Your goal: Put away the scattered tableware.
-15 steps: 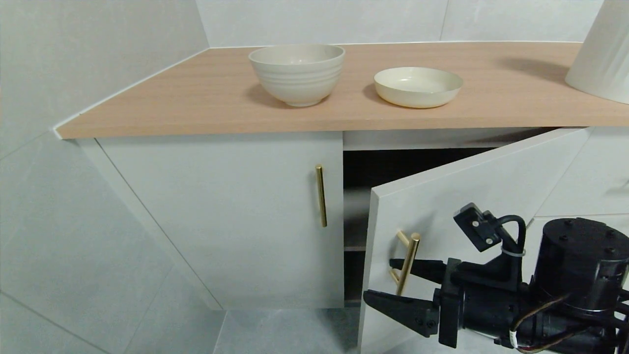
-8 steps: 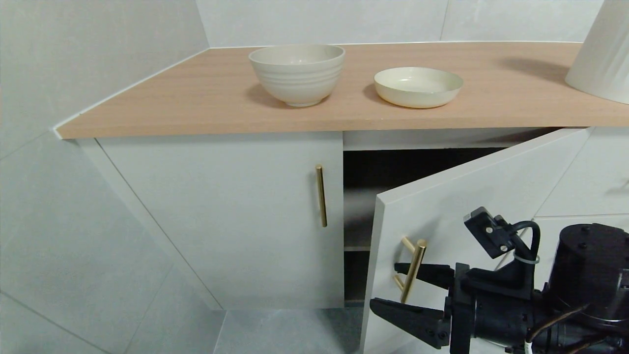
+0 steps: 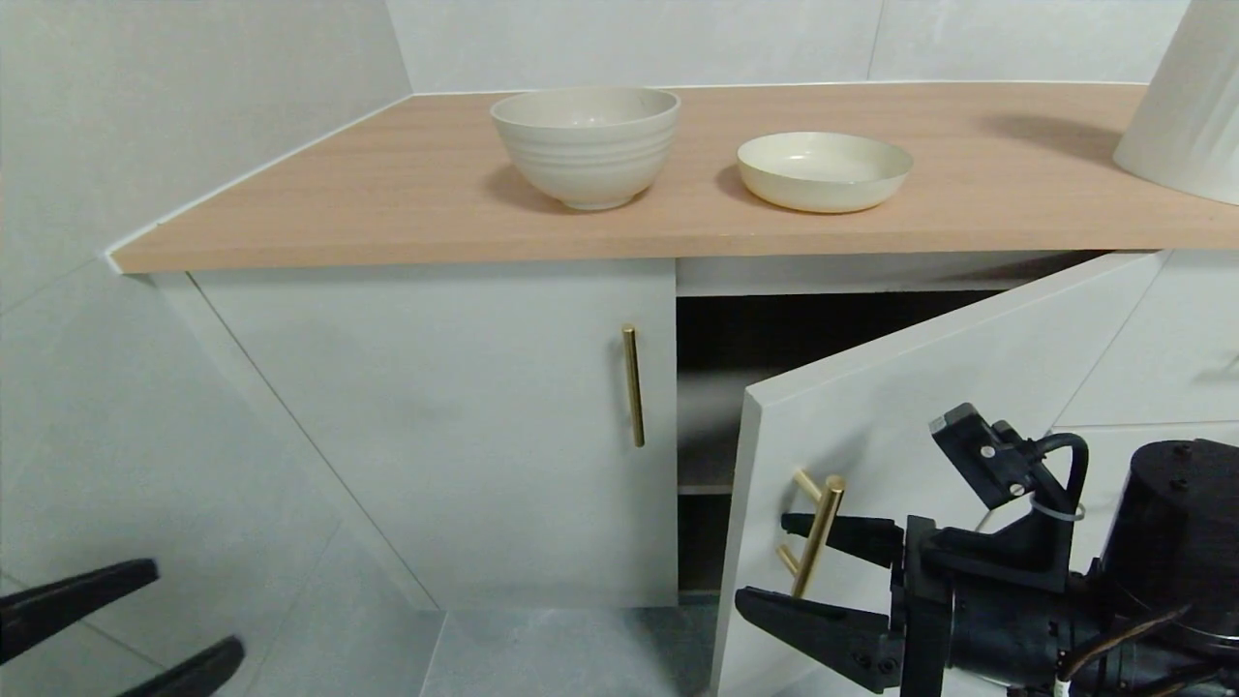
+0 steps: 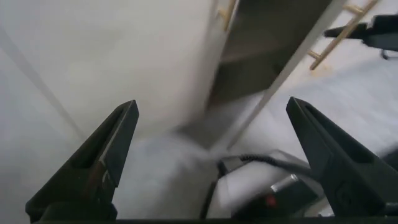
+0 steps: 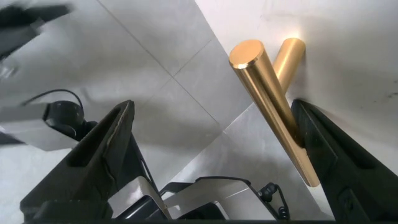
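A ribbed cream bowl (image 3: 586, 145) and a shallow cream dish (image 3: 823, 170) stand on the wooden countertop (image 3: 368, 203). Below, the right cabinet door (image 3: 929, 387) hangs partly open. My right gripper (image 3: 762, 561) is open, its fingers straddling the door's brass handle (image 3: 818, 530). In the right wrist view the handle (image 5: 273, 106) runs close to one finger (image 5: 339, 162) of the right gripper (image 5: 212, 109). My left gripper (image 3: 145, 620) is open low at the left, near the floor, holding nothing. In the left wrist view the left gripper (image 4: 211, 106) faces the cabinet front.
The left cabinet door (image 3: 436, 426) is closed, with its own brass handle (image 3: 633, 385). A shelf (image 3: 702, 416) shows inside the dark opening. A white conical object (image 3: 1181, 106) stands at the countertop's right end. Tiled wall lies to the left, grey floor (image 3: 561, 649) below.
The right door has swung a little further open, with my right gripper shifting slightly at its handle. My left gripper has come into view at the lower left.
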{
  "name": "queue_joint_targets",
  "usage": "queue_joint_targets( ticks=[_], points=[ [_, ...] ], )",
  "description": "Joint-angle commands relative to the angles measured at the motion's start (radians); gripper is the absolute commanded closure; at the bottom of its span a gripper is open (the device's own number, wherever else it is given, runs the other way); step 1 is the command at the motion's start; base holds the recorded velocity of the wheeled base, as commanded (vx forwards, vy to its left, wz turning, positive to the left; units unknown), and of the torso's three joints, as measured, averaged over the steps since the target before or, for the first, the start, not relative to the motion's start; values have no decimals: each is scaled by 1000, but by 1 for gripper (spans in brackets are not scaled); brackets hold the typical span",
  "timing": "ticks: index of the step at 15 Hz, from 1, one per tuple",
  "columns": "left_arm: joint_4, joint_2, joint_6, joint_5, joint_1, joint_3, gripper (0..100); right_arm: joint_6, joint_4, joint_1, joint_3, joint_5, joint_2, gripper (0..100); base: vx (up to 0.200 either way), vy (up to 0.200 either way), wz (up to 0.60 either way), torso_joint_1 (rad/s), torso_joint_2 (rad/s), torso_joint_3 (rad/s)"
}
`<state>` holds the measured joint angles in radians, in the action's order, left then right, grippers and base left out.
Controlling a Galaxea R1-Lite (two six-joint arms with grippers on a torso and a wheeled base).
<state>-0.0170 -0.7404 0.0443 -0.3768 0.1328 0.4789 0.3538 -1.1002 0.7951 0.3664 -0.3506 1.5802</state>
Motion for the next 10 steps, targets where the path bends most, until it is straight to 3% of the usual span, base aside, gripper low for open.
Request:
queue_joint_targets(
  ticks=[1,2,4,5,7,8,10],
  points=[
    [-319,-522,20,-36,88,41,0,1,3,-1,-6,-2,6,0,0,0,0,0,0,0],
    [-379,-565,57,-33,136,41,0,1,3,-1,-9,-4,7,0,0,0,0,0,0,0],
    [-432,-596,174,-34,232,43,0,1,3,-1,-10,-4,7,0,0,0,0,0,0,0],
    [-442,-608,201,-34,257,43,0,1,3,1,-10,-4,7,0,0,0,0,0,0,0],
    [-468,-651,210,-34,284,43,0,1,3,1,-12,-5,9,0,0,0,0,0,0,0],
    [-494,-674,210,-34,289,47,100,1,3,1,-12,-5,9,0,0,0,0,0,0,0],
    [-590,-718,206,-36,312,50,100,1,3,1,-12,-4,9,0,0,0,0,0,0,0]
  ],
)
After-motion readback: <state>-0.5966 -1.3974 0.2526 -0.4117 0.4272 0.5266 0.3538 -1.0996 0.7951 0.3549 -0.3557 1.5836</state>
